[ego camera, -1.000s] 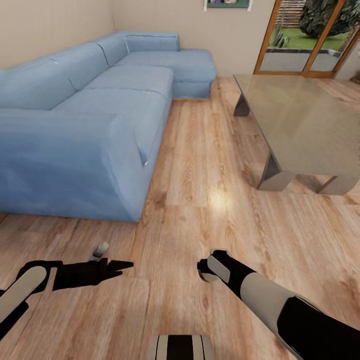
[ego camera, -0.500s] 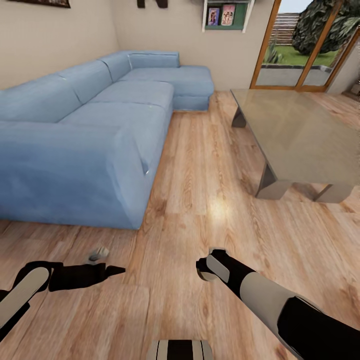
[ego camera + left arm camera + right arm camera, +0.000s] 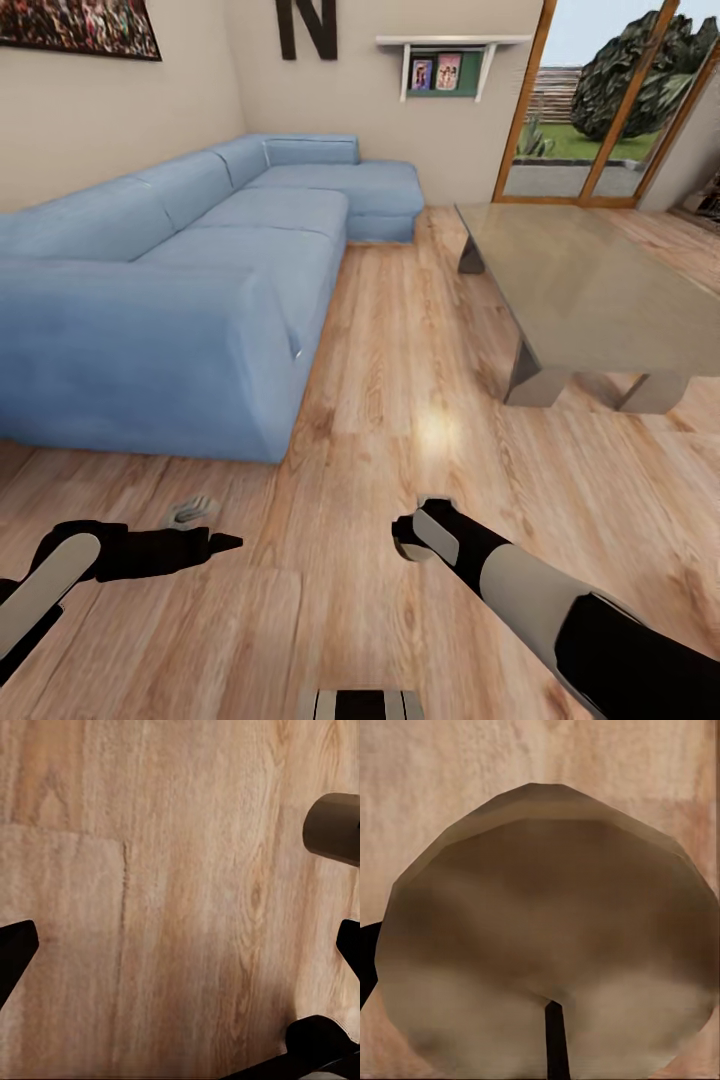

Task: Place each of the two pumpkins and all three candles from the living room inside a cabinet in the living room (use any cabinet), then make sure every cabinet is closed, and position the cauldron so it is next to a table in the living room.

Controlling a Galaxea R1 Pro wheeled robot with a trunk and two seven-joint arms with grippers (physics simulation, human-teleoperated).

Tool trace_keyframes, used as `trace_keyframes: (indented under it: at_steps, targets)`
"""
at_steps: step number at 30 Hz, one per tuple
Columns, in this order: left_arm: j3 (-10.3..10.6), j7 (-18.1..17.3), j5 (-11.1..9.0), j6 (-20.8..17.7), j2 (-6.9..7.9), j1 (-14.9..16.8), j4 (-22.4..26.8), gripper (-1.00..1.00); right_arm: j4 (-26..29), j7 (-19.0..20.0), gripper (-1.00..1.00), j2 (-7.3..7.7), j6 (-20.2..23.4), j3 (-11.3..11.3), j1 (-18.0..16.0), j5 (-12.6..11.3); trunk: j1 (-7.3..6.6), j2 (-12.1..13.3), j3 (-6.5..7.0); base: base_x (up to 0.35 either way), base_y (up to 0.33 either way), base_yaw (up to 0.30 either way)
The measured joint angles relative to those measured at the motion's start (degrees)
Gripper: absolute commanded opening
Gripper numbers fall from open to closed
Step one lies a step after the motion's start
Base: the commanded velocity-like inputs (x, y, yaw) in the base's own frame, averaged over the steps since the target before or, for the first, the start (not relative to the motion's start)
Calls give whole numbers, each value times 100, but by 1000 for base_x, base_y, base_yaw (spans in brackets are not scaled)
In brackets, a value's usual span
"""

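The light wood plank floor (image 3: 400,330) spreads across the living room, and on it the blue fabric corner sofa (image 3: 180,290) stands along the beige walls, the largest thing there. Across a strip of bare floor from the sofa stands the low rectangular table with its smooth grey-green tabletop (image 3: 590,290) on chunky grey angled legs. Nearer the robot than the sofa's front corner, the two arms reach out low over the planks. The right end effector (image 3: 415,535) is closed on a short stubby beige-grey cylindrical candle (image 3: 547,937), whose flat top with its small dark wick sits directly before the right wrist camera, right between the fingers. The left end effector (image 3: 215,543) points across the floor with its dark fingertips (image 3: 15,949) spread wide apart and nothing between them; in the left wrist view a beige-grey cylinder end (image 3: 334,829) shows to one side, outside that open span.
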State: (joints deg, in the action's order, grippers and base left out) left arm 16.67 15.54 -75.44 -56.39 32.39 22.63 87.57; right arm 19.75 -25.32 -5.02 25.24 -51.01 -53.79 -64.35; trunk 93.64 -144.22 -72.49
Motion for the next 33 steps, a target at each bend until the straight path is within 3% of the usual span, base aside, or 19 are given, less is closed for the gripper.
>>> trace_keyframes:
  at_steps: [11, 18, 33]
  targets:
    - [-5, 1, 0, 0, -1, 1, 0, 100, 21, -1, -100, 7, 2, 0, 2, -5, -28, 15, 308, -343, 0, -142]
    - [-6, 0, 0, 0, 0, 0, 1, 100, 21, 0, -100, 3, 1, 0, 2, 113, -46, 24, 472, -346, 0, -16]
    - [-9, -3, -20, -4, 0, 2, -1, 100, 19, 0, -100, -1, -50, 1, 5, 121, -81, 42, 762, -300, 0, -1]
